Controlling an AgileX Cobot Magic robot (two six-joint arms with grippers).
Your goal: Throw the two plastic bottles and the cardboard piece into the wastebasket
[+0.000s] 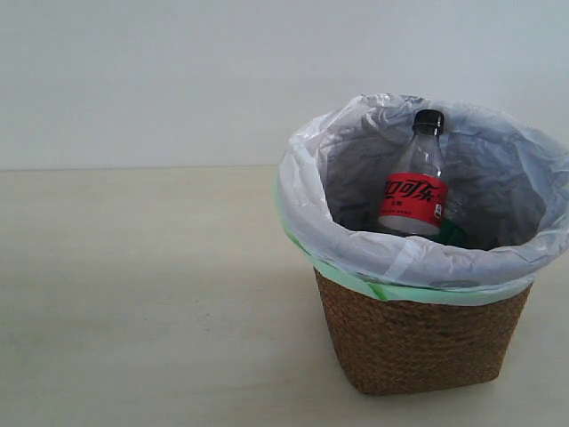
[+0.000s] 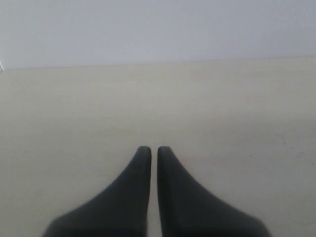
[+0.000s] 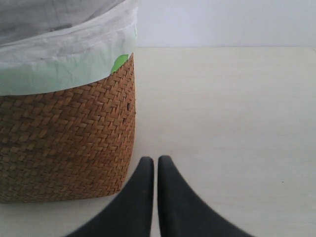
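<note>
— Wastebasket (image 3: 64,138) entry, working from the claws outward. Left gripper (image 2: 154,148): tips pressed together, nothing pinched, only bare table (image 2: 222,108) ahead of them. Agreed?

— Agreed. Right gripper (image 3: 155,159): likewise pressed together, empty. Wastebasket close ahead of its tips, off to one side, wicker wall upright, not touched.

— Contents?

— Black-cap bottle (image 1: 415,191) inside, leaning against the liner (image 1: 356,240), cap just below the back rim. Scrap of green low beside it, probably the green-label bottle (image 1: 453,233), but too hidden to swear to. Cardboard piece not seen anywhere. Possibly under the bottles, cannot tell.

— Handling notes, should anything need retaking?

— Bottles judged light, thin-walled, springy and slick, so liable to squirt out of a hard pinch. Best taken across the body at the label, or just under the cap shoulder, with a moderate squeeze. Cardboard piece judged lighter yet, stiff but crushable. Best taken by an edge ridge. Wastebasket light too, liner loose, so some risk of nudging or snagging.

— Task status?

— Judged done or nearly so. No task item visible on the table near either claw.
</note>
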